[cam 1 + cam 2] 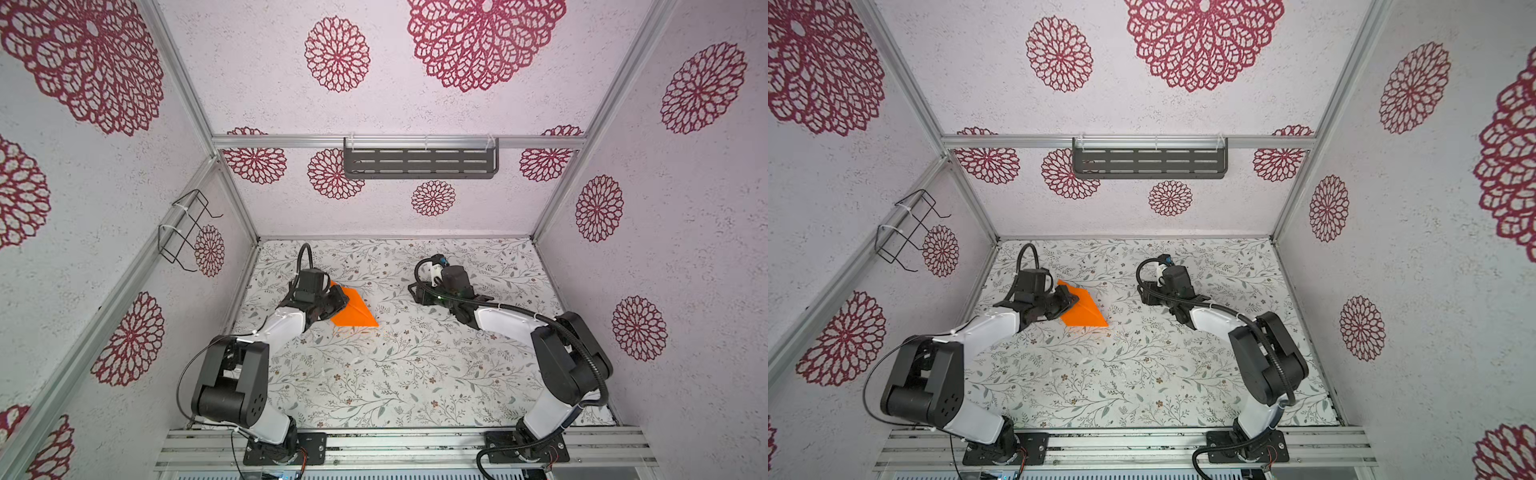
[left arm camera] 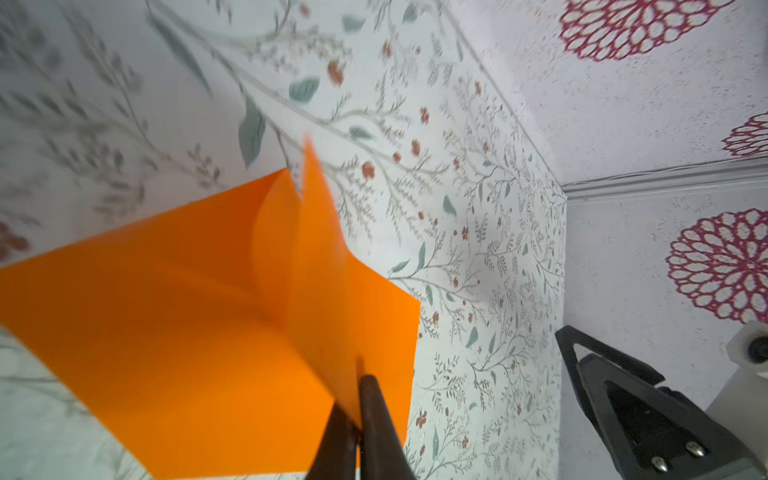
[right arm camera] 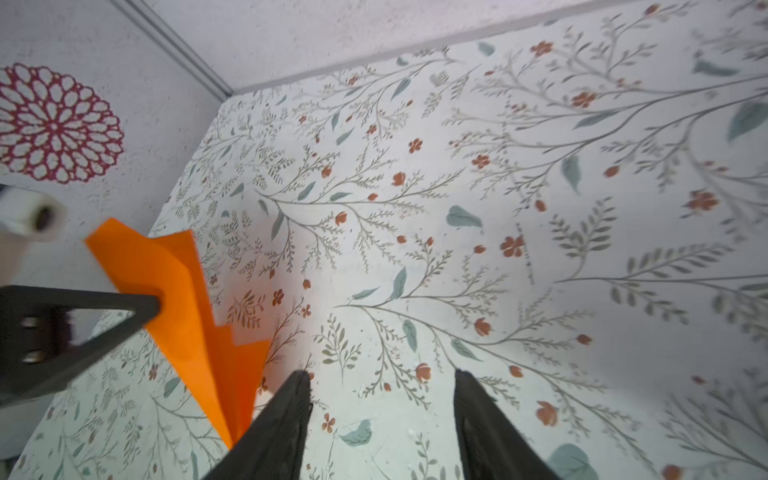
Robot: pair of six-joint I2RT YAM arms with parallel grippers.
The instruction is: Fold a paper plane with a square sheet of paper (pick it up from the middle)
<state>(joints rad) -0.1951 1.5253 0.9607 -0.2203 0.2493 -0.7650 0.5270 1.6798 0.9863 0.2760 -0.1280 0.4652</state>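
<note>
While left jaws pinch the folded orange paper [image 1: 354, 311], right jaws stand spread.

The left arm [image 1: 286, 322] and right arm [image 1: 500, 322] pair white shells with blocky matte-black joints, black cables [image 1: 298, 259], a ribbed conduit [image 1: 515, 309] on the right, and silver screws [image 2: 692, 449] in triangular black tool fingers [image 2: 640, 415].

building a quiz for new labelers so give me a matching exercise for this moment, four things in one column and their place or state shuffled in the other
Column 1
1 left gripper
2 right gripper
3 orange paper
4 slotted shelf

Column 2
a hung on the back wall
b open, nothing between its fingers
c shut on the orange paper
d partly folded, creased

Pairs: 1-c, 2-b, 3-d, 4-a
</note>
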